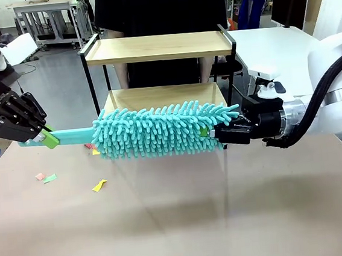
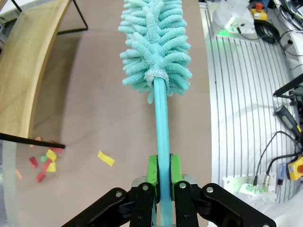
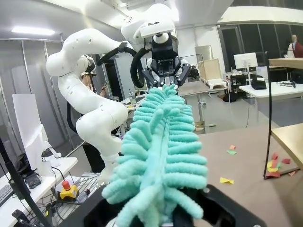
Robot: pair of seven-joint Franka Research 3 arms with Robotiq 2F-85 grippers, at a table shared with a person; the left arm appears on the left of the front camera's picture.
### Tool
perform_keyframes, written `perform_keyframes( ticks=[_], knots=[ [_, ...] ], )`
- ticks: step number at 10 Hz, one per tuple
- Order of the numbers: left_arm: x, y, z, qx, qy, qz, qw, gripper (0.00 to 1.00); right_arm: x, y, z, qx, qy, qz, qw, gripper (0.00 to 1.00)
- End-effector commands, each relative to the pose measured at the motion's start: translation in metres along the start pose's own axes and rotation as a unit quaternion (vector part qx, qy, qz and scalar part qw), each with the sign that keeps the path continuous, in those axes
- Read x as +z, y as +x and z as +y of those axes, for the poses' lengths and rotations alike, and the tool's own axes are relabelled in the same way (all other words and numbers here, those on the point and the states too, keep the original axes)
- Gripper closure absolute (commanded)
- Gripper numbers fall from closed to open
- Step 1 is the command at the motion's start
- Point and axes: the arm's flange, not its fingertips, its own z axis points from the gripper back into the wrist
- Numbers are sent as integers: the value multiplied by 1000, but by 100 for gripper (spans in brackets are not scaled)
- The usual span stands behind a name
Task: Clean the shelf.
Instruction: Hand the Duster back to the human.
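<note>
The shelf (image 1: 157, 47) stands at the table's far middle, a black frame with two light wooden boards; its edge also shows in the left wrist view (image 2: 28, 71) and the right wrist view (image 3: 289, 137). A teal fluffy duster (image 1: 159, 129) hangs level in front of the lower board. My left gripper (image 1: 46, 139) is shut on the duster's smooth handle (image 2: 161, 132), green pads pressed on both sides (image 2: 162, 177). My right gripper (image 1: 211, 133) is shut on the far tip of the fluffy head (image 3: 161, 142), which hides its fingertips.
Paper scraps lie on the brown tabletop: a yellow one (image 1: 99, 185), pink and green ones (image 1: 45, 176), and red and yellow ones by the shelf's left foot (image 2: 45, 165). A person in black (image 1: 159, 8) stands behind the shelf. A white desk (image 1: 273, 51) is at the right.
</note>
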Motion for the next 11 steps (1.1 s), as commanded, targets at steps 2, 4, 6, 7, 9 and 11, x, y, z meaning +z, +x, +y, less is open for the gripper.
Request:
perform_keyframes(
  ticks=[2, 4, 6, 7, 9, 11],
  knots=[
    [0, 0, 0, 0, 0, 0, 1000, 71, -1, 2, -8, -27, 3, 15, 1000, 100],
    [0, -1, -1, -10, 5, -11, 1000, 14, 0, 0, 0, 0, 1, 1, 1000, 100],
    [14, -3, -3, -11, -5, -95, 995, 16, 0, 0, 0, 0, 1, 1, 1000, 100],
    [28, -9, -5, -8, -4, -144, 989, 0, 0, 0, 0, 0, 1, 1, 1000, 100],
    [64, -29, -7, -7, 26, -196, 980, 0, 0, 0, 0, 0, 1, 1, 1000, 100],
    [100, -62, -8, -4, 50, -245, 968, 0, 0, 0, 0, 0, 1, 1, 1000, 100]
  ],
)
